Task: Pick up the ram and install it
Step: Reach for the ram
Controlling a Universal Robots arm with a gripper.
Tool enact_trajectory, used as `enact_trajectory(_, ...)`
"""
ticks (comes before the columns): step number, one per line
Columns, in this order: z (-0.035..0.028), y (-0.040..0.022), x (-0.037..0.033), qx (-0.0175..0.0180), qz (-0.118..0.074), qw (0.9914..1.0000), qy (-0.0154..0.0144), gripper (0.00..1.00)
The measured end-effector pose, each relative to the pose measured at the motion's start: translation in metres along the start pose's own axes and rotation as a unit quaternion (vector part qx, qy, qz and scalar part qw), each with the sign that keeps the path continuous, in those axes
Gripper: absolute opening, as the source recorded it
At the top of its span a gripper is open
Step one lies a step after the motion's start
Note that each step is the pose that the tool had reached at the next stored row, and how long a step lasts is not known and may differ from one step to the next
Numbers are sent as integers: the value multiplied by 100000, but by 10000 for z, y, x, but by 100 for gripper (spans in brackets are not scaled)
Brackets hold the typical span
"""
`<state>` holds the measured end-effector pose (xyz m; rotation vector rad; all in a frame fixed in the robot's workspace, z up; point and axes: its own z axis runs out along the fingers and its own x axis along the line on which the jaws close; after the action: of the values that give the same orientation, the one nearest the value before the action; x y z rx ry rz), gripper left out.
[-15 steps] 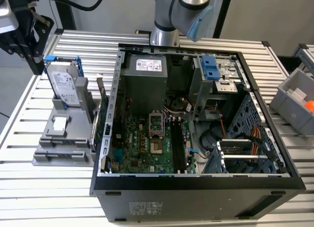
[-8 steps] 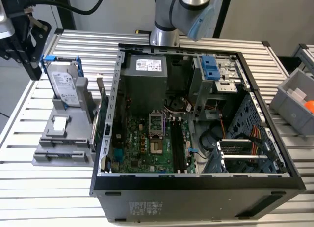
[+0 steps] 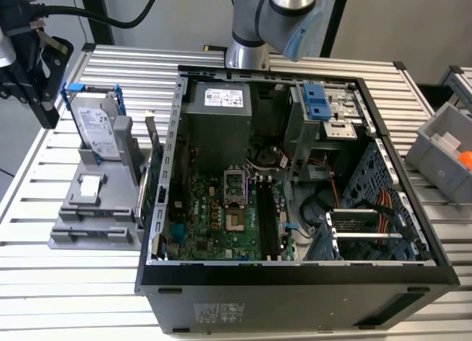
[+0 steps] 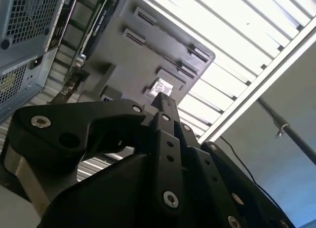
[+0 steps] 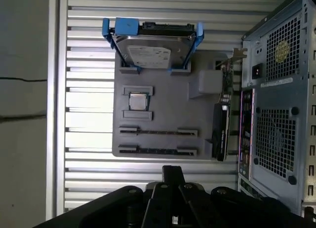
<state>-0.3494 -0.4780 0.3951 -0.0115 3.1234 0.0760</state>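
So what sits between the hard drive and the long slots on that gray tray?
A small square silver chip in a recess of the tray, in the first wrist view.

The arm (image 3: 254, 20) is silver-grey, with rounded joints and a pale blue cap (image 3: 304, 32). A thick black cable (image 3: 96, 16) runs toward the gripper (image 4: 163, 97). The gripper is matte black, built of flat angular link bars (image 4: 165, 154) pinned with round silver screws (image 4: 171, 199). A dull metal block (image 4: 22, 176) sits at its base.
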Motion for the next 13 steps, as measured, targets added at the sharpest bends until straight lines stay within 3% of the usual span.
enact_trajectory(13,0,-2,4,-7,-300,100000,15,0)
